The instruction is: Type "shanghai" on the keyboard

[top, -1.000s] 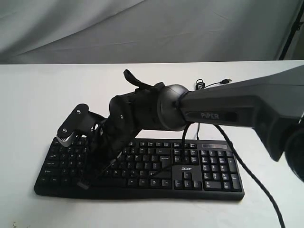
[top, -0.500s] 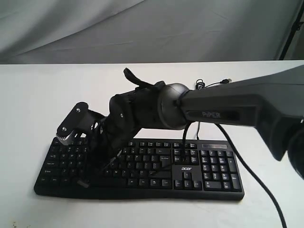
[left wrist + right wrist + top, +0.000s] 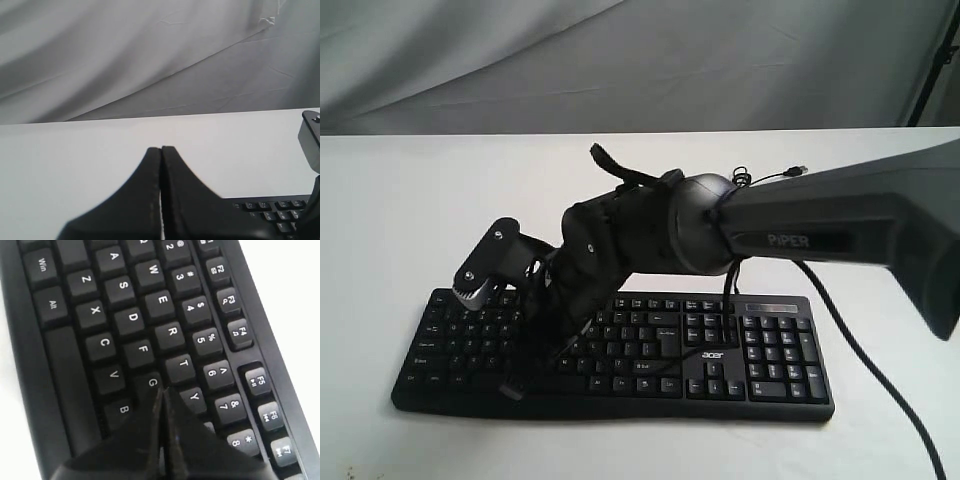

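Note:
The black keyboard [image 3: 760,352] with its white acer logo lies on the white table. My right arm reaches across it from the right. My right gripper [image 3: 546,348] points down over the left half of the letter keys. In the right wrist view the right gripper [image 3: 162,390] is shut with nothing in it, its tip next to the G key [image 3: 151,382], between G and Y. My left gripper [image 3: 161,148] is shut on nothing and hovers over bare table. A corner of the keyboard [image 3: 272,207] shows beside it. The exterior view does not show the left gripper.
The keyboard's thin cable and USB plug [image 3: 772,177] lie behind it on the table [image 3: 390,200]. A black cable [image 3: 865,380] hangs from the right arm past the right end of the keyboard. A grey curtain [image 3: 620,60] closes the back.
The right arm has shifted a little to the right along the keyboard, taking the shut gripper with it. The keyboard has not moved.

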Controlling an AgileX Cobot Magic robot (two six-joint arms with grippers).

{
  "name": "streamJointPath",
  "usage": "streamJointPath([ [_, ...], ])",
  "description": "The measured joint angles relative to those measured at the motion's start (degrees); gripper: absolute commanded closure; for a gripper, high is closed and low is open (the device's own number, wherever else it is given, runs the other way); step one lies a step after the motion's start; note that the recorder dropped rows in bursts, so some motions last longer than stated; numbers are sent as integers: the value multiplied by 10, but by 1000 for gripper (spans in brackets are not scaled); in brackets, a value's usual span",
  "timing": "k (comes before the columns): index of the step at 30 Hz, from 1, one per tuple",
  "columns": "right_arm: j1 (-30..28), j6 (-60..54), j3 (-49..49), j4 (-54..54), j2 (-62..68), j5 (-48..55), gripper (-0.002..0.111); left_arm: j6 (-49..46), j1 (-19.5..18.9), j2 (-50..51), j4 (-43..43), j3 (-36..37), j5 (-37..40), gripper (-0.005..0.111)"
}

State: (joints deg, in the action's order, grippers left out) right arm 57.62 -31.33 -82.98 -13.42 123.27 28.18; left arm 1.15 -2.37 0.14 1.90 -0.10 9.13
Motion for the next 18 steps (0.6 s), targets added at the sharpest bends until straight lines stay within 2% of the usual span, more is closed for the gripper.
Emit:
streamJointPath([
  [18, 0, 9, 2, 0, -2, -13, 108, 0, 0, 0, 0, 0, 0, 107],
])
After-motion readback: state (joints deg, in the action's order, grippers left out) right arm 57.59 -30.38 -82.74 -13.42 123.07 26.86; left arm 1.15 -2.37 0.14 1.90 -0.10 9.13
